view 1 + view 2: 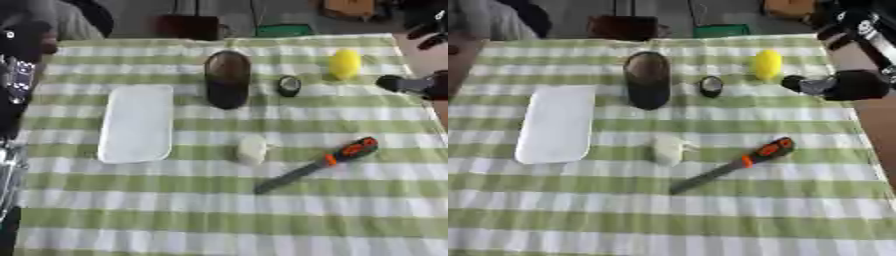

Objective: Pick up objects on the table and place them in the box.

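worktop (219,210) covered in a green-and-white striped cloth, soft-looking, slightly skewed in both eye views.

white tray (136,123): flat, rounded-rectangle, smooth matte surface, lying left of centre with its long axis running away from the robot. could be the box or its lid, can't tell which.

dark oval object (227,79): elongated, brownish-black, glossy top, just right of the tray's far end. shape reads like a shoe or a case; not clear enough to say.

small round dark item (289,85): disc-like with a lighter centre, just right of the oval object, apart from it.

yellow object (345,63): egg-shaped, smooth, bright, near the far right of the cloth.

white lump (252,149): small, rounded, pale, near the middle of the cloth, close to the tray's near right corner but not touching.

knife (319,163): long dark blade, orange-and-black handle, lying diagonally, handle toward the far right, tip toward the near centre. just right of the white lump.

right hand (833,85): black with a grey patch, coming in over the right edge of the worktop, level with the round dark item and near the yellow object, not touching either. holds nothing; whether its fingers are curled or straight i cannot tell.

left arm: dark structure along the left edge of the left eye view; no hand visible there.
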`<state>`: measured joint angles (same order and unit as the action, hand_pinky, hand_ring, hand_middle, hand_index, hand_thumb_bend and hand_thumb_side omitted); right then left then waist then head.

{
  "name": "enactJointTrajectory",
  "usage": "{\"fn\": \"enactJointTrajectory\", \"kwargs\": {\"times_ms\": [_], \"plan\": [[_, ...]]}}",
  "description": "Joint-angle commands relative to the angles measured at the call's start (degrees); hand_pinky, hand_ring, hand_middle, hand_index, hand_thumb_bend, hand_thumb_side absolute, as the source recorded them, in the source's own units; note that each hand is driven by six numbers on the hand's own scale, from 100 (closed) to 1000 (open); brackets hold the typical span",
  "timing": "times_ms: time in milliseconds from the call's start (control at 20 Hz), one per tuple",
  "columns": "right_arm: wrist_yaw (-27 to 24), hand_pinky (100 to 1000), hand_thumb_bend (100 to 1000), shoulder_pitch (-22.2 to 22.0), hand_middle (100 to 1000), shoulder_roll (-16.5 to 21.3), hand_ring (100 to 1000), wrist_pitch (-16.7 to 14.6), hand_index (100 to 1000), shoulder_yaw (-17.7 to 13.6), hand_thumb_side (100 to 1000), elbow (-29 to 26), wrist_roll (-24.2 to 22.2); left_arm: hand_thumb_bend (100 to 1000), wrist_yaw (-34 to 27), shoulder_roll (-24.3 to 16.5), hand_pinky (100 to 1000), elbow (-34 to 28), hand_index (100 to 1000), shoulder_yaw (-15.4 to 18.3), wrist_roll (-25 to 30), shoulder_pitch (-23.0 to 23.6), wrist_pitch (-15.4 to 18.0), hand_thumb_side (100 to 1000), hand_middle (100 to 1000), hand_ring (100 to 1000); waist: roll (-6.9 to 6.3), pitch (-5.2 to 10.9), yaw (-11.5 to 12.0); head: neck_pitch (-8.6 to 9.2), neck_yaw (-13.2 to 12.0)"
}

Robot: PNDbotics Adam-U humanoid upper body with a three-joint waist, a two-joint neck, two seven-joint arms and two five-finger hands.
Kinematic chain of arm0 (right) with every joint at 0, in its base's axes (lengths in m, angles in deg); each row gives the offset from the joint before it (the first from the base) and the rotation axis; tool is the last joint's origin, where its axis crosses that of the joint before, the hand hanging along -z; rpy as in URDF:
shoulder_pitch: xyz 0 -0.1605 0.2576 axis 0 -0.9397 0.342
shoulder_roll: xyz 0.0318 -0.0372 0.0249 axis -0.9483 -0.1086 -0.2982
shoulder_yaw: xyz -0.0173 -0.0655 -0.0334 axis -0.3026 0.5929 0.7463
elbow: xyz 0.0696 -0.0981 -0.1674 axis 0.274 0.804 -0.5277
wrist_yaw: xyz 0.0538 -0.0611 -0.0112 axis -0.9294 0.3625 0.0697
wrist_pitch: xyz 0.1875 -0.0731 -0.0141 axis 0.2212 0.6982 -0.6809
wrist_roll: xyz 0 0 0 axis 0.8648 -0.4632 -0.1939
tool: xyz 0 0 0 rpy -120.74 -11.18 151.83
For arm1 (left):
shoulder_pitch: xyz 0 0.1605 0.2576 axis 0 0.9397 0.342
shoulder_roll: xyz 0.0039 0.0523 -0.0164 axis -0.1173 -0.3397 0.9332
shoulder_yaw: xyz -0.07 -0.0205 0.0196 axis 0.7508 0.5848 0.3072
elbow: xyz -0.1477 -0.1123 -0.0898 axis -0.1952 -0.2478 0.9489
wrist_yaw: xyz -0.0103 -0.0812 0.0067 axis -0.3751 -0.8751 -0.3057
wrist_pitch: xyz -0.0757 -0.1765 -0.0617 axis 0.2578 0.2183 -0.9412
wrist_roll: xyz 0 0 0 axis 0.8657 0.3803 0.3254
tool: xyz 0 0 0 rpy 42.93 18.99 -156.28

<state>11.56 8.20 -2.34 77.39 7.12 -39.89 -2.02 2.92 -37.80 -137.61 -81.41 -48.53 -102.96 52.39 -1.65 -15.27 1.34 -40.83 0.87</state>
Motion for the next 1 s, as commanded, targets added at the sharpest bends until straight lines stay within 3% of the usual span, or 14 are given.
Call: {"fn": "enactJointTrajectory", "kwargs": {"times_ms": [50, 600, 1000], "plan": [[0.4, 698, 711, 0.6, 780, 2.3, 774, 0.1, 896, -0.5, 373, -0.5, 0.1, 603, 0.2, -1.2, 653, -0.8, 843, 0.2, 0.1, -0.9, 0.1, 737, 892, 750, 0.2, 1.03, 0.0, 0.38, -0.2], [0.2, 700, 711, 0.7, 783, 2.7, 775, 0.1, 898, -0.5, 373, -0.3, 0.0, 604, 0.2, -1.2, 654, -0.8, 843, 0.2, 0.1, -0.9, 0.1, 736, 892, 750, 0.25, 1.15, 0.1, 0.32, -0.1], [1.1, 710, 712, 1.5, 802, 7.6, 787, -0.2, 907, 0.7, 356, 3.8, -0.4, 602, 0.2, -1.4, 653, -0.8, 843, 0.1, 0.2, -0.8, 0.1, 738, 892, 750, 0.28, 1.05, 0.8, 0.82, 0.7]]}}
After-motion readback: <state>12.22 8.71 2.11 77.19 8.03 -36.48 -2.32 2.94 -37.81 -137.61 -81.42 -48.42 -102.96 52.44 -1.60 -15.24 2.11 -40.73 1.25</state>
